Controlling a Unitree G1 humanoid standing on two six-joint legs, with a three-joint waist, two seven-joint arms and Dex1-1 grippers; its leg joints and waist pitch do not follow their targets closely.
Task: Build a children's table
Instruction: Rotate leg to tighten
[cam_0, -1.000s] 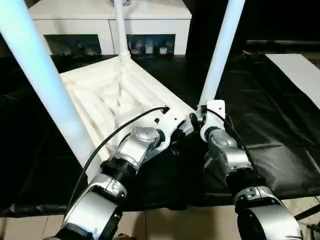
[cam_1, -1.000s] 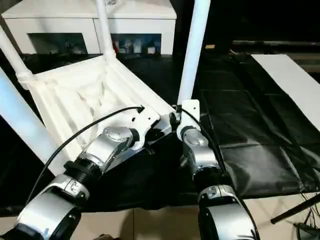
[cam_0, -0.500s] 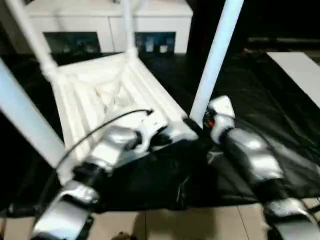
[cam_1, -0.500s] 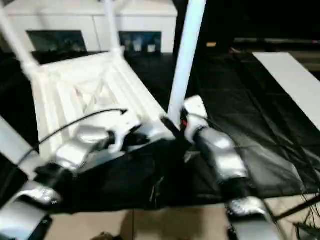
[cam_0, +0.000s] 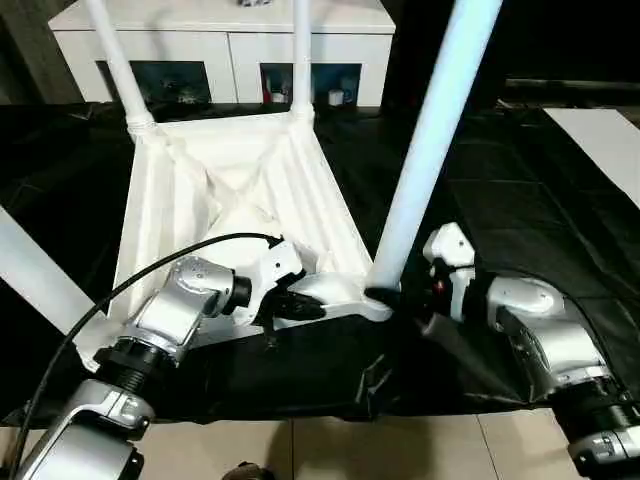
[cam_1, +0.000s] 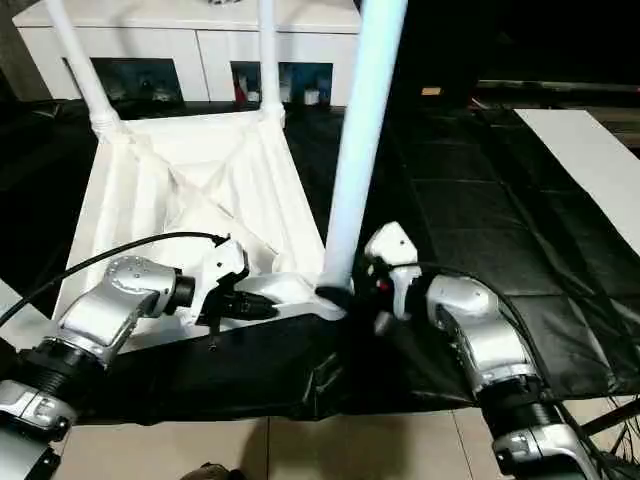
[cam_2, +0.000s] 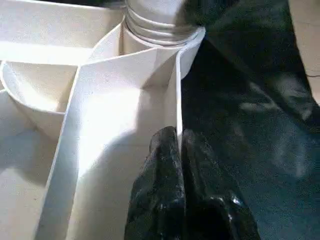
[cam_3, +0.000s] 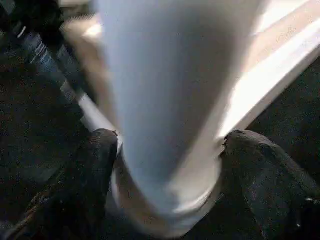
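No legible brand, label or writing anywhere. Black sheeting (cam_0: 560, 210) across the work surface, tiled floor (cam_0: 400, 448) at its near edge, white cabinet (cam_0: 230, 45) well beyond both grippers. Tabletop (cam_0: 225, 200) upside down on the sheeting. Left gripper (cam_2: 178, 150) pinched together on the tabletop's thin rim wall, just beside the corner socket. Right gripper (cam_3: 165, 150) clamped around the base of the near leg (cam_0: 425, 150), upright in that socket.

No readable text, labels, brands, numbers or signs anywhere; small items behind the glass of the cabinet (cam_0: 225, 45) at the top of the frame are too small to make out; the red spot on the right gripper (cam_0: 400, 297) housing carries no legible mark.
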